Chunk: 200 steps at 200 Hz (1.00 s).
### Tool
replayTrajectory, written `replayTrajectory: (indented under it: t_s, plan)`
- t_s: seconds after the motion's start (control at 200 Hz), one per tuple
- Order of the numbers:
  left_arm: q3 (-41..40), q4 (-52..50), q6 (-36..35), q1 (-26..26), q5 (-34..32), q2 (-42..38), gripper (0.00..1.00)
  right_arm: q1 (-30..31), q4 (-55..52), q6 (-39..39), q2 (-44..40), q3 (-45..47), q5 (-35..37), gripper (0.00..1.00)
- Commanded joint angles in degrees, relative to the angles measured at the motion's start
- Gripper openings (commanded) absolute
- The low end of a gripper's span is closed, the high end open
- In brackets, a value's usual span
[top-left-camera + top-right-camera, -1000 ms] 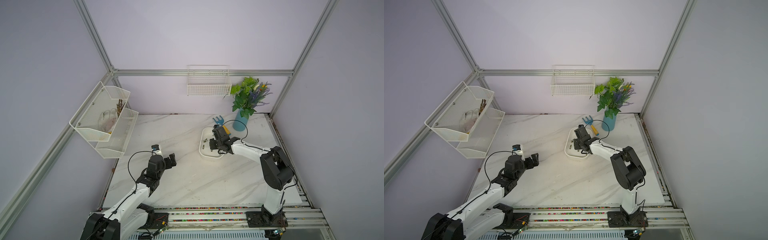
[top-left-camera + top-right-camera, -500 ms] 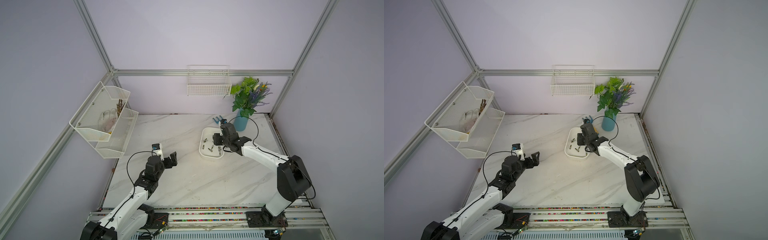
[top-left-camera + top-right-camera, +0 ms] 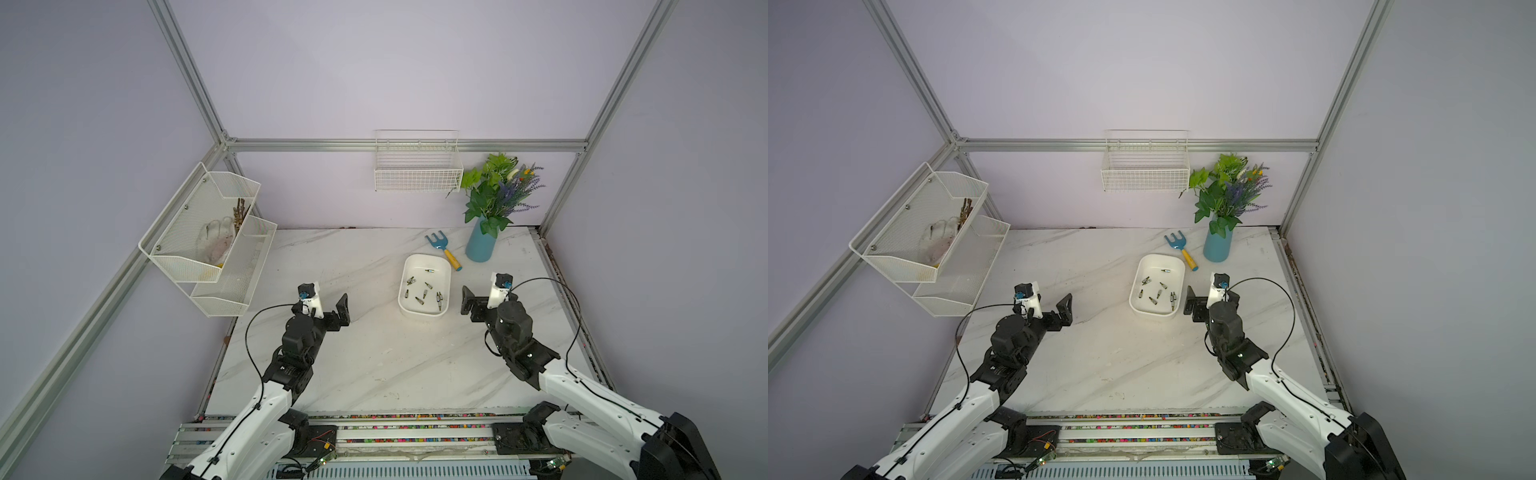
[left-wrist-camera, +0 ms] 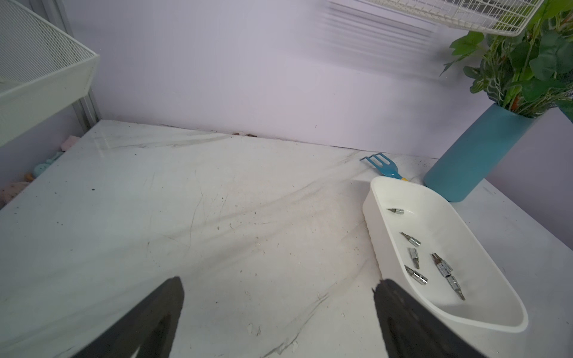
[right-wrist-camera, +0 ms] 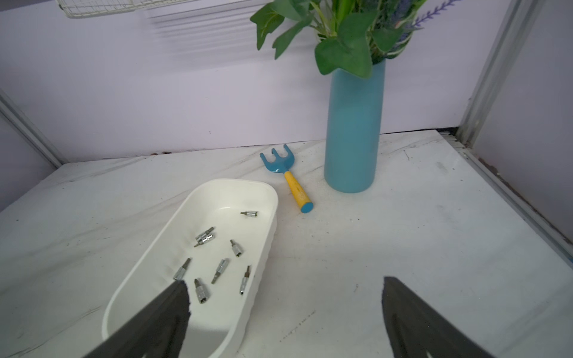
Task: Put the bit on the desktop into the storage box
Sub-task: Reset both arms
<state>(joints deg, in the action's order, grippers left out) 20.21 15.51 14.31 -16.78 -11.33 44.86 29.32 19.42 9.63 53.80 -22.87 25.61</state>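
All across the desktop (image 3: 374,365) no loose bit could be made out in any view; besides the arms, only a blue vase (image 3: 480,245), a small garden rake (image 3: 442,250) and the storage box (image 3: 422,312) stood on it. Within the last second the right arm (image 3: 582,386) had come out of the box, where it had been reaching down, and drawn back toward its base, so that it ended just beside the box's right wall and clear of it. The left arm (image 3: 266,407) had barely shifted and sat well apart from the box on the other side. The box had not moved and lay between the two arms, on the robot's side of the rake. The right gripper (image 3: 487,299) had gone from clamped to fully spread in that same second, and its wrist view showed nothing between the fingers (image 5: 164,316). The left gripper (image 3: 326,309) was spread wide and empty as well. Eight bits (image 5: 220,270), by my count, lay scattered flat on the box floor. Judging by that, the release just made was a bit dropped into the box, and with none seen left outside, the task looked finished and the arms seemed to be backing off to rest
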Motion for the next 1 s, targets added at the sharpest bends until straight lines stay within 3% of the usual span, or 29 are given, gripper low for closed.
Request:
replayTrajectory:
  t_s: [0.0,0.13,0.285,0.48,0.685,0.765,0.91,0.995]
  plan:
    - [-0.02,3.90,-3.88,0.21,-6.94,-0.59,1.00,-0.14,11.50,-4.68,-4.21,3.79,4.87,1.00]
    - [-0.08,4.39,-6.08,0.20,-10.24,0.66,1.00,-0.15,7.98,-6.70,-5.40,3.89,3.53,1.00]
    - [-0.52,6.59,-10.23,0.25,-12.95,3.26,1.00,-0.29,7.83,-8.00,-3.16,3.29,6.66,1.00]
    - [-3.73,18.51,-18.68,1.57,-14.75,7.75,1.00,-0.84,8.62,-10.73,-0.29,2.91,10.12,1.00]
    - [-3.42,26.82,-18.18,8.22,-10.63,20.23,1.00,-3.50,17.02,-13.53,0.55,6.50,7.25,1.00]
    - [-3.64,33.11,-16.69,11.00,-6.00,25.82,1.00,-5.29,21.41,-14.81,1.02,8.29,5.18,1.00]
    - [0.46,31.66,-16.58,12.75,-4.57,33.77,1.00,-9.48,25.46,-15.45,2.78,9.22,3.13,1.00]
    - [-0.91,38.26,-15.52,14.05,-3.60,39.53,1.00,-11.99,28.27,-14.69,4.61,9.77,1.46,1.00]
